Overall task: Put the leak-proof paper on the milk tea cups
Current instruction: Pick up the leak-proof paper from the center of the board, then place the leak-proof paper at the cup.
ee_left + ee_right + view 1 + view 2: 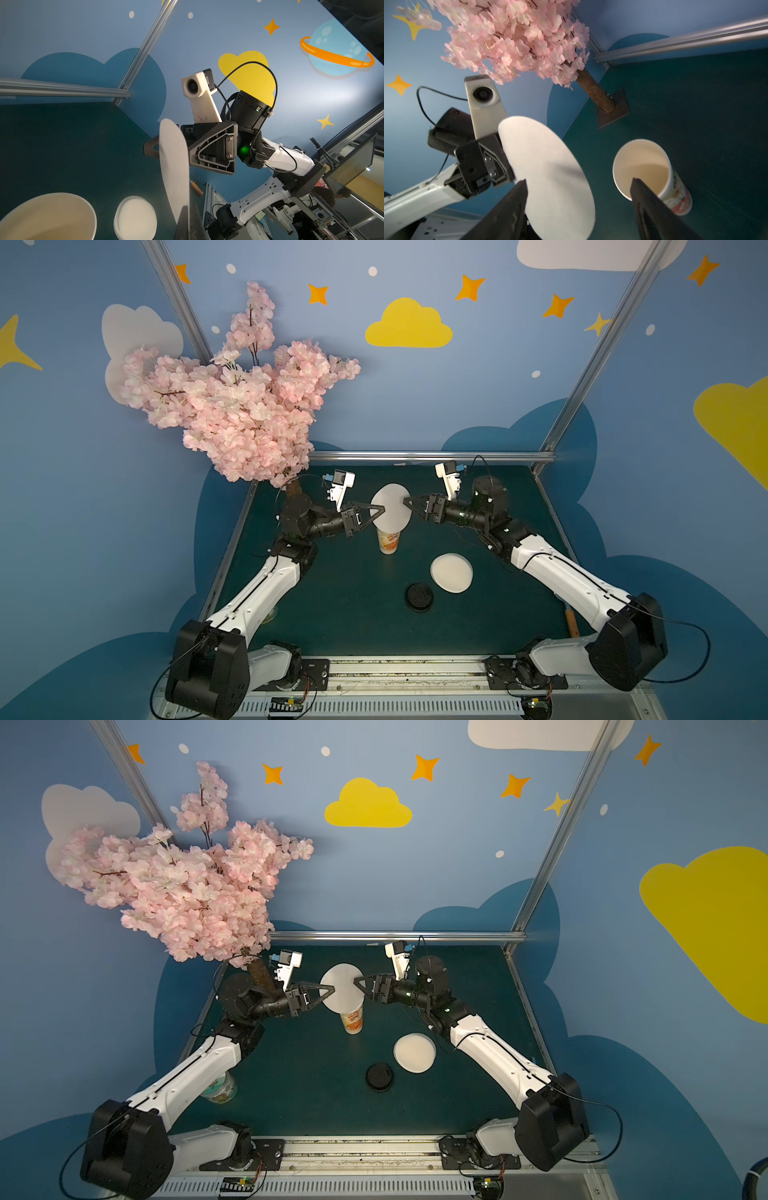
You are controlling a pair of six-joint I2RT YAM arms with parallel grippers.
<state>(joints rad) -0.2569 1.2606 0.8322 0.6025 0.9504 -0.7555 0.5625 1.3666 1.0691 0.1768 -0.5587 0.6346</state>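
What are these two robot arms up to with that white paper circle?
The left hand is shut on one edge of a thin white round paper sheet, holding it tilted in the air close to the tall cream paper cup with orange print. The right hand is open at the sheet's opposite edge, not gripping. The cup stands upright on the dark green table, its mouth not yet covered.

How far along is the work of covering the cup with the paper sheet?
Done: one paper sheet is up off the table. In hand: the left pincer is shut on its edge and holds it tilted, close to the cup; the right pincer stands open at the opposite edge. Left: the cup's mouth is uncovered, so the sheet must be laid flat over it and released.
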